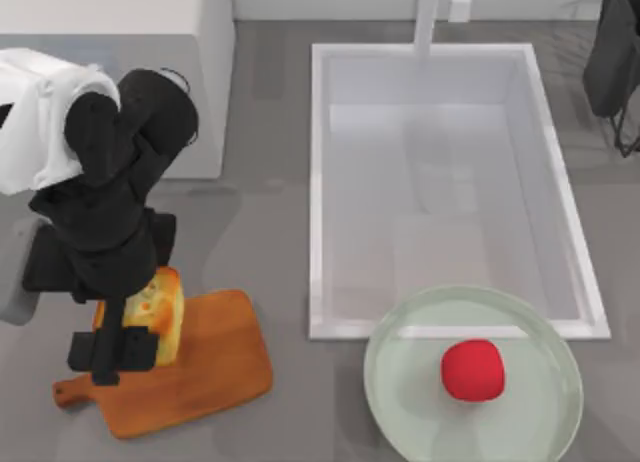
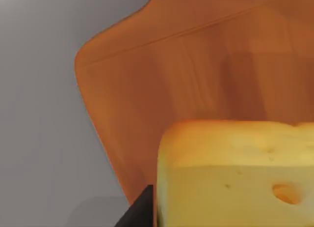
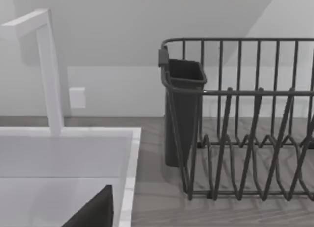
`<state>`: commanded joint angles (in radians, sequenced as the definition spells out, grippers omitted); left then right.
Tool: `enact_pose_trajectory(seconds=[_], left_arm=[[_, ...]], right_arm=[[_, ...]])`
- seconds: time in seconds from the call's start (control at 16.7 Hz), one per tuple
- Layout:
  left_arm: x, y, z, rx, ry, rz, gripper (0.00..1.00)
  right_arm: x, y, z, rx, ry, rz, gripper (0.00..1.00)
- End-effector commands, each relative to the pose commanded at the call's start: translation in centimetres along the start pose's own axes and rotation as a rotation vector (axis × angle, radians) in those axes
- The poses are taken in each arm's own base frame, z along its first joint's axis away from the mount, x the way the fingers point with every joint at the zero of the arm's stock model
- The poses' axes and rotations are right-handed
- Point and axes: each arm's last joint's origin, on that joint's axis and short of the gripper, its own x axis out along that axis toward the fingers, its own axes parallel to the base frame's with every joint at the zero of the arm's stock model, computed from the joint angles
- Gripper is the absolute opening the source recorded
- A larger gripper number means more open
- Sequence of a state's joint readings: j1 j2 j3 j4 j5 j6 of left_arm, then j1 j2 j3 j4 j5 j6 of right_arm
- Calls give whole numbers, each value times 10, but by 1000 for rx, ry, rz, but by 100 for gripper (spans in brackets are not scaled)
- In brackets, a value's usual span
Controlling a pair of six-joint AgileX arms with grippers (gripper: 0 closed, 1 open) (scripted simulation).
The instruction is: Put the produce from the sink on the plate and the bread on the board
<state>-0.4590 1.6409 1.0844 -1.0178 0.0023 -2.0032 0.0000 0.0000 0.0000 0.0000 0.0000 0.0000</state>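
Over on the left side of the grey tabletop (image 1: 270,242), my left end effector (image 1: 125,344) is low over the orange-brown wooden cutting board with the short handle (image 1: 200,377), and it is closed on the golden-brown toasted cube of bread with pale sides (image 1: 163,317). From the top the bread sits between the black fingers, right above the handle end of the board. The left wrist view shows the bread (image 2: 235,173) up close with the board (image 2: 162,84) under it, and one dark finger (image 2: 140,212) beside the bread's edge. I cannot tell if the bread is touching the board yet or is just above it. The small smooth bright red round fruit (image 1: 472,369) already lies on the big round pale green plate (image 1: 400,382), near the middle, and the plate sits just in front of the large white sink with a raised rim (image 1: 318,182), which looks empty now. So I think the fruit step is done and the bread step is the one in hand, almost finished. Next, I think the left end effector needs to set the bread flat on the board, let go gently, and lift straight up so the bread does not tip. My right arm is parked far back at the right, by the dark wire dish rack (image 3: 245,119)
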Motion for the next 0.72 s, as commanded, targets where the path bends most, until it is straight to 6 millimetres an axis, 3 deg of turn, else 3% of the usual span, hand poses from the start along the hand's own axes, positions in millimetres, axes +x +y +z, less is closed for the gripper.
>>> enact_pose_trajectory(seconds=[0.3,0.72], left_arm=[[2,-1,1,-3,-1,2,0],[25,-1,0,-2,-1,4,0]], right_arm=[[0,0,0,0,0,0,100],[0,0,0,0,0,0,100]])
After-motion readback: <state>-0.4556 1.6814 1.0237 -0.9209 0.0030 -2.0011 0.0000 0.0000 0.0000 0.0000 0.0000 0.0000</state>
